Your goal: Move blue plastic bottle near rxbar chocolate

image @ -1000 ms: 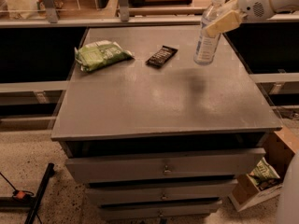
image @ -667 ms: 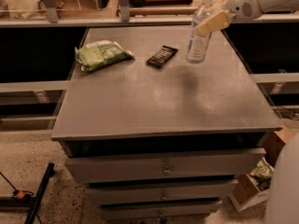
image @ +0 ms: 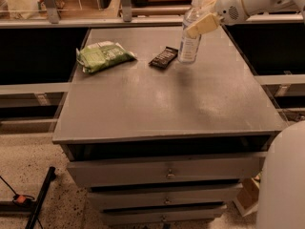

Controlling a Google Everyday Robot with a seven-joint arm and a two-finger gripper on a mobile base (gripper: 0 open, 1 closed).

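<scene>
The blue plastic bottle (image: 190,34), clear with a white cap and pale label, stands upright at the far middle of the grey table top (image: 167,99). My gripper (image: 199,25) reaches in from the upper right and is opening at the bottle's upper body, with a pale finger (image: 203,25) across it. The rxbar chocolate (image: 164,57), a small flat black bar, lies just left of the bottle's base, with no gap seen.
A green snack bag (image: 102,55) lies at the table's far left. Drawers (image: 167,173) sit below the front edge. A shelf rail (image: 86,22) runs behind the table. A cardboard box (image: 248,199) is on the floor at right, and the robot's white body (image: 283,180) fills the lower right.
My gripper has carried the bottle leftward across the far side of the table, from the right part to just beside the black bar.
</scene>
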